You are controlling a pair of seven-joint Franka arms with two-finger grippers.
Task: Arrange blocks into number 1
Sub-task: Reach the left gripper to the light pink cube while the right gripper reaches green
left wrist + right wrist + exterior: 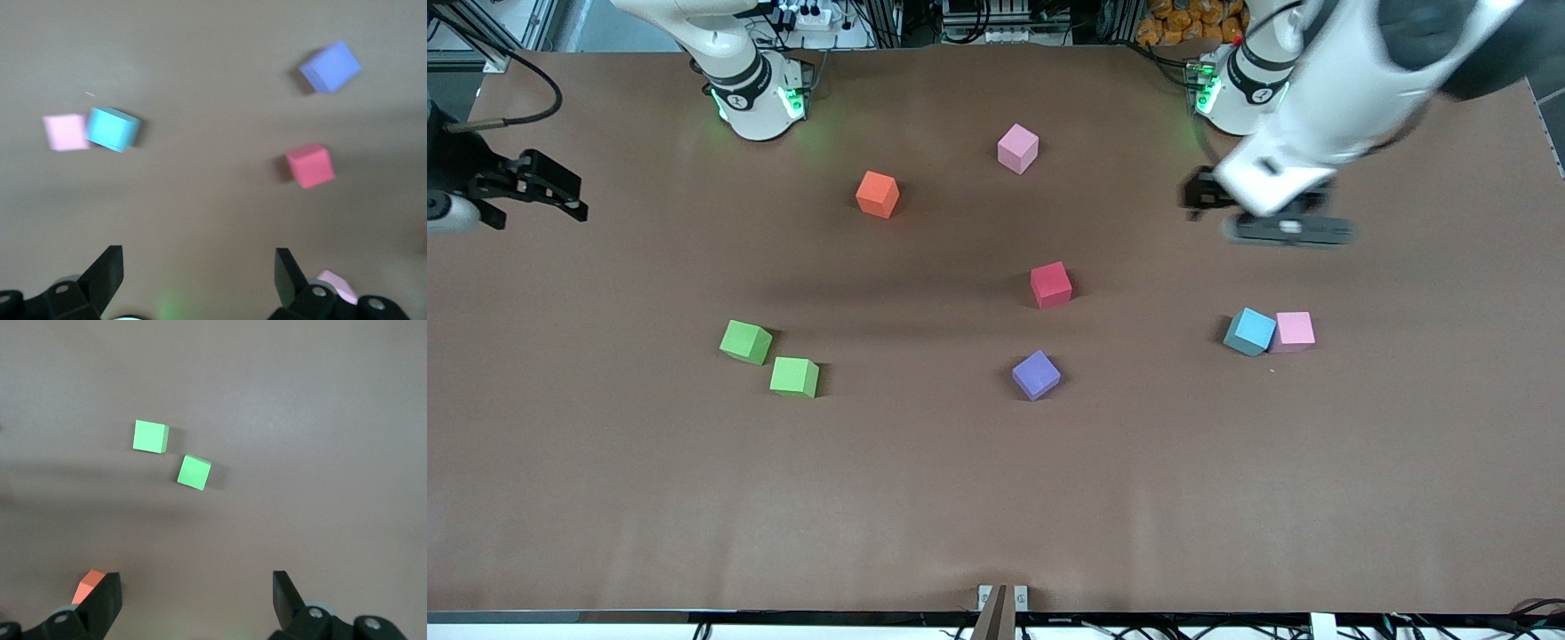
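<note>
Two light green blocks lie side by side toward the right arm's end, also in the right wrist view. The red block sits mid-table, and the purple block lies nearer the front camera. One pink block lies toward the bases. My left gripper hangs open and empty above the table toward the left arm's end. My right gripper waits, open and empty, at the right arm's end.
A second pink cube touches a teal-blue cube toward the left arm's end, nearer the front camera than the red block. An orange cube lies beside the first pink block. The brown table runs wide toward the front camera.
</note>
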